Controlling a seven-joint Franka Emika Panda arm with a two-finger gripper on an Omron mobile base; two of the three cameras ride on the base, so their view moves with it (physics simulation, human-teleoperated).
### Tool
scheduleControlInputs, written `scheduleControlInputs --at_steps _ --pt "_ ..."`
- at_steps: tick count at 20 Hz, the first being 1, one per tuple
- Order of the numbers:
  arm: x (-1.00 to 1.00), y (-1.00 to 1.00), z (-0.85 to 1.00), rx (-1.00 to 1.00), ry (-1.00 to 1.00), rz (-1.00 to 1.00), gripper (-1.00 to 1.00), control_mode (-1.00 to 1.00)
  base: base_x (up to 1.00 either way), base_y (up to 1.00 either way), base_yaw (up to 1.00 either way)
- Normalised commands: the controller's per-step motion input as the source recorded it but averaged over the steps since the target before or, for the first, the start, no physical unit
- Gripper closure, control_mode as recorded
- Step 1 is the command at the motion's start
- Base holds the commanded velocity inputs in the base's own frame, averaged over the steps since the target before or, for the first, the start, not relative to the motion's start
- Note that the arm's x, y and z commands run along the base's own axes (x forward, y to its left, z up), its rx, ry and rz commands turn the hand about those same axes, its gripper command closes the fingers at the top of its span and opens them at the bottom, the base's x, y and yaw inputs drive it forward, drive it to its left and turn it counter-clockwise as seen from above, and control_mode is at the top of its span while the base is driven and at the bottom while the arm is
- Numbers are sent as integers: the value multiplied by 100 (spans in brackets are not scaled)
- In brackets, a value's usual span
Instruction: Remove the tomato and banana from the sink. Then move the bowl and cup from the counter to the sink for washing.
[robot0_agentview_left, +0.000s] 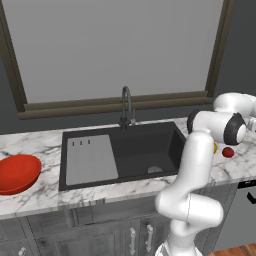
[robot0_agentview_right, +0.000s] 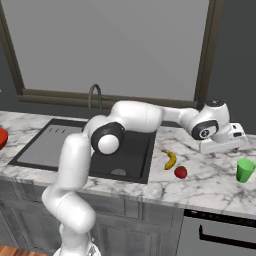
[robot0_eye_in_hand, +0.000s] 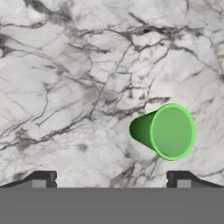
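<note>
Gripper (robot0_eye_in_hand: 112, 179) parted and holding nothing — two dark tips set wide at the bottom of the hand view, hovering over the white grey-veined marble worktop (robot0_eye_in_hand: 65, 65). Ahead of the tips and nearer the right-hand one in that view, the small bright green tapered cup (robot0_eye_in_hand: 168, 131), standing upright on the marble with its open mouth toward the camera, apart from both tips. In the right base view, the white hand reached out to the right above the marble, the same green cup (robot0_agentview_right: 245, 170) standing below it and a little further right, not touched.

Back toward the sink side of the gripper, the small curved yellow banana (robot0_agentview_right: 170, 160) and the small glossy red tomato (robot0_agentview_right: 181, 172) lying on the worktop, just beside one another, between the hand and the large black recessed sink (robot0_agentview_right: 135, 150). In the left base view, the tomato (robot0_agentview_left: 228, 152) sitting on the marble right of the basin (robot0_agentview_left: 145, 145), just right of the arm. Basin bare apart from its grey ribbed drainboard panel (robot0_agentview_left: 91, 160) and the dark curved faucet (robot0_agentview_left: 126, 107) behind it. Far on the opposite side of the sink from the gripper — the wide shallow red-orange bowl (robot0_agentview_left: 17, 172), resting on the worktop at the left edge.
</note>
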Motion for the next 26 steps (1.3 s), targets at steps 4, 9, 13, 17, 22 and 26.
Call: scheduleControlInputs --at_steps 4,9,13,17,22,26 --pt "8 -9 -10 0 0 0 -100 -100 0 0 0" --pt "9 -11 -10 0 0 0 -100 -100 0 0 0" --pt "10 -11 -10 0 0 0 -100 -100 0 0 0" --pt "11 -13 -10 1 0 0 -100 -100 0 0 0" --pt "11 -12 -8 2 0 0 -100 -100 0 0 0" --pt "11 -12 -8 1 0 0 -100 -100 0 0 0"
